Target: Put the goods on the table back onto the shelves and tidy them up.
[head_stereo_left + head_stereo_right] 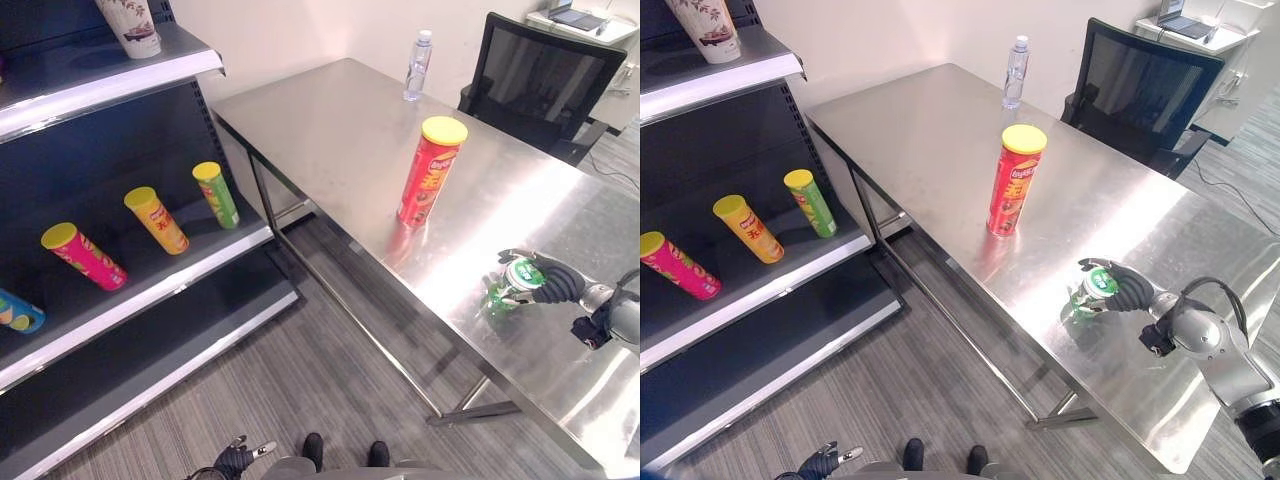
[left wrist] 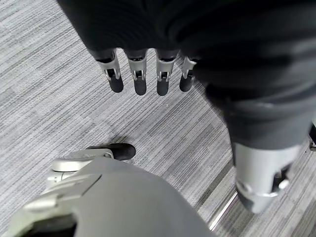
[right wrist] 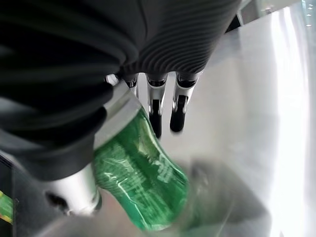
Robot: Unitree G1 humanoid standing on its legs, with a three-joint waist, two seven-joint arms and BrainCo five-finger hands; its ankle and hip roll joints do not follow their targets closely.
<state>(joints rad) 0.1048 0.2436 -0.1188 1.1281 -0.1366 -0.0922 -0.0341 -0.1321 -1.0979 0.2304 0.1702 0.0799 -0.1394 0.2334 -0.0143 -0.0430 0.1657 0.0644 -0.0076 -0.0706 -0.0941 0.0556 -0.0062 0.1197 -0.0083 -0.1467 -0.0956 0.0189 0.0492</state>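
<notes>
On my left I see the shelves [image 1: 150, 290]. The top shelf carries a white patterned cup [image 1: 131, 25]. The middle shelf holds a blue tube [image 1: 15, 312] at the far left edge, then a pink tube [image 1: 84, 256], an orange tube [image 1: 157, 220] and a green tube [image 1: 216, 195], all standing upright with yellow lids on top. The lowest shelf I can see is bare.

My left hand [image 2: 143, 74] hangs low over the grey floor, fingers straight and loose, holding nothing.

On the steel table [image 1: 330, 130] a clear water bottle [image 1: 417, 66] stands at the far edge, and a red chip can [image 1: 430, 172] with a yellow lid stands upright near the middle. A black office chair [image 1: 545, 80] sits behind the table.

Nearer me and to the right, my right hand [image 1: 545, 283] has its fingers and thumb around a green plastic jar [image 1: 512, 283] on the table top (whether they grip or merely rest on it I cannot tell). The red chip can stands well apart, farther back and to the left.
</notes>
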